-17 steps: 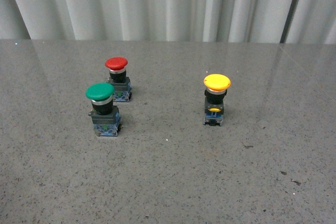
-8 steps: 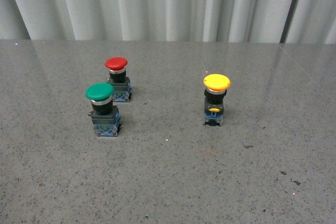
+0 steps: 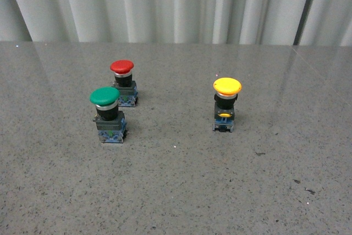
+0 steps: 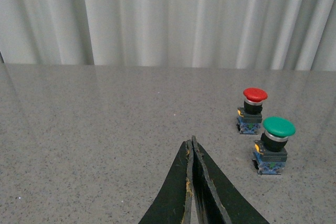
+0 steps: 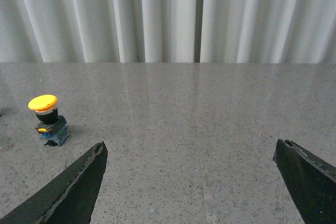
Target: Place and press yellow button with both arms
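Observation:
The yellow button (image 3: pixel 226 104) stands upright on the grey table, right of centre in the front view; it has a yellow cap, a black body and a blue-grey block. It also shows in the right wrist view (image 5: pixel 48 118), far off beyond one finger. My right gripper (image 5: pixel 190 144) is open wide and empty above bare table. My left gripper (image 4: pixel 191 141) is shut and empty, its tips pressed together over the table, apart from the buttons. Neither arm shows in the front view.
A green-capped button (image 3: pixel 108 114) and a red-capped button (image 3: pixel 124 82) stand upright at the left; both also show in the left wrist view, green (image 4: pixel 274 144), red (image 4: pixel 252 110). The grey speckled table (image 3: pixel 176 185) ends at a white curtain (image 3: pixel 165 4).

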You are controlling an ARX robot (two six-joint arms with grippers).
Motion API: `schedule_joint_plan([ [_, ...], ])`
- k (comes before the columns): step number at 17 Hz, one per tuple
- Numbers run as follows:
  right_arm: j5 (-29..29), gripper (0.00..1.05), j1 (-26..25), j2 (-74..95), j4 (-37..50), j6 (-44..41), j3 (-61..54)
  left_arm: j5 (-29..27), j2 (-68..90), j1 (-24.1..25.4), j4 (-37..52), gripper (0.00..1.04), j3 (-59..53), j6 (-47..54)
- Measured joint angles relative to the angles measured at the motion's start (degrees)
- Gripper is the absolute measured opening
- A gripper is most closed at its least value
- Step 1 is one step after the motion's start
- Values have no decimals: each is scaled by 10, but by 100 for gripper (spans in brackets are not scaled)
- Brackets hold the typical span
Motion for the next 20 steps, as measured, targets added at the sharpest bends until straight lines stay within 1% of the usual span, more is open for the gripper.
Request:
schedule_joint_plan([
  [8, 0, 98, 0, 0, 0, 0, 0, 0, -64, 0, -71, 4, 0, 0],
  [9, 0, 98, 0, 0, 0, 0, 0, 0, -83, 0, -97, 4, 2, 0],
  [10, 0, 98, 0, 0, 0, 0, 0, 1, -109, 0, -141, 4, 0, 0],
  [12, 0, 98, 0, 0, 0, 0, 0, 0, -139, 0, -162, 4, 0, 0],
  [13, 0, 98, 0, 0, 0, 0, 0, 0, -146, 0, -143, 4, 2, 0],
  [14, 0, 98, 0, 0, 0, 0, 0, -1, -146, 0, -158, 4, 0, 0],
  [17, 0, 98, 0, 0, 0, 0, 0, 0, -146, 0, -156, 5, 1, 0],
  [19, 0, 98, 0, 0, 0, 0, 0, 0, -146, 0, -155, 25, 0, 0],
  [20, 0, 98, 0, 0, 0, 0, 0, 0, -146, 0, -156, 38, 0, 0],
])
